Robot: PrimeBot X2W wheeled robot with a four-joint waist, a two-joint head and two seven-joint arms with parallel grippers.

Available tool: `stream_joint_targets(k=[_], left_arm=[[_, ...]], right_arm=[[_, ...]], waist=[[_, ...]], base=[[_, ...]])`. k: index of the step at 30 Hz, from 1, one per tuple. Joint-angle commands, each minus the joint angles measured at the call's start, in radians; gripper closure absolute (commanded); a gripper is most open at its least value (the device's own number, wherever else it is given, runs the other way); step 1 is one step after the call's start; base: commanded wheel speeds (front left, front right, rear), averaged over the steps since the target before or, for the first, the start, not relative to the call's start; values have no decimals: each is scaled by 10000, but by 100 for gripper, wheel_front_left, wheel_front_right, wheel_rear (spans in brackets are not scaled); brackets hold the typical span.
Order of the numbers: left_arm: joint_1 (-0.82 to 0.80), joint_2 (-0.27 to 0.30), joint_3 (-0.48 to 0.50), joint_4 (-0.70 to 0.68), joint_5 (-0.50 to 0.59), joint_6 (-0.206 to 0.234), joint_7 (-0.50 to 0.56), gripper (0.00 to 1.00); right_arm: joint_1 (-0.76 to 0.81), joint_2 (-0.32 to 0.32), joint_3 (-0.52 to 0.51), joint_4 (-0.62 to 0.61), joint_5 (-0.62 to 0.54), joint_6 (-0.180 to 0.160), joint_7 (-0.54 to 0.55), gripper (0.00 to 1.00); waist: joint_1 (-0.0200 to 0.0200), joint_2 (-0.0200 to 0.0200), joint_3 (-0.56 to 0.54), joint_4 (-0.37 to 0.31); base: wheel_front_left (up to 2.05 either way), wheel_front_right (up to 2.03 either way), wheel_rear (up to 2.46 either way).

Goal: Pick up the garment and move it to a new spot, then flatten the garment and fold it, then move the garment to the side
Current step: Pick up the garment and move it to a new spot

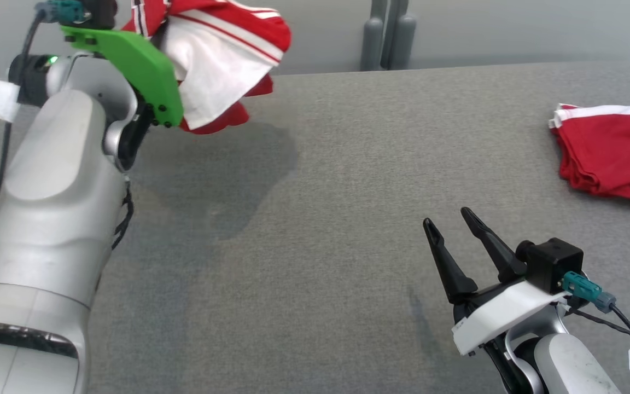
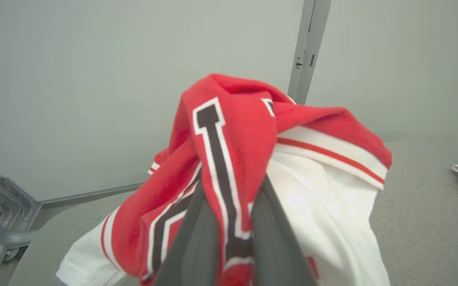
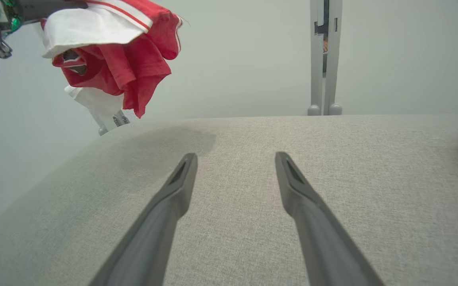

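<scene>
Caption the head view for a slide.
Left gripper holds a red-and-white garment above the grey table; right gripper hovers open.

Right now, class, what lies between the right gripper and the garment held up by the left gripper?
Only bare grey tabletop carrying a shadow. The head view shows that stretch running from the open right gripper to the hanging garment.

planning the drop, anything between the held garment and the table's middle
Nothing visible. The garment hangs from the left gripper above the table at far left; the surface toward the middle is bare. A folded red garment and the right gripper sit off to the right.
</scene>
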Motion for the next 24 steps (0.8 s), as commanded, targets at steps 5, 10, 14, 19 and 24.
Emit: stream_joint_targets(k=[5,10,14,19,24], left_arm=[[-17,-697,-398,-898,-160,-90,-72,100],[329,-1156,-970,-1648,-265,-134,-185,100],[822,-1342,-1741,-2015,-445,-141,18,100],[1540,-1419,-2599,-1972,-552,-143,313,100],[2136,-1425,-3098,-1619,-382,-130,389,100]], right_arm=[[138,66,-158,-39,-10,-13,-132,0],[51,115,-327,-114,-24,-13,-207,0],[37,185,-401,-112,-9,-11,-290,0],[-63,246,-507,-90,-66,-11,-434,0],[-109,277,-592,-36,-102,-11,-524,0]], waist=[[0,-1,-313,-1371],[0,-1,46,-1812],[0,-1,316,-2015],[0,-1,605,-2129],[0,-1,741,-2130]], base=[[0,0,0],[0,0,0],[0,0,0],[0,0,0],[0,0,0]])
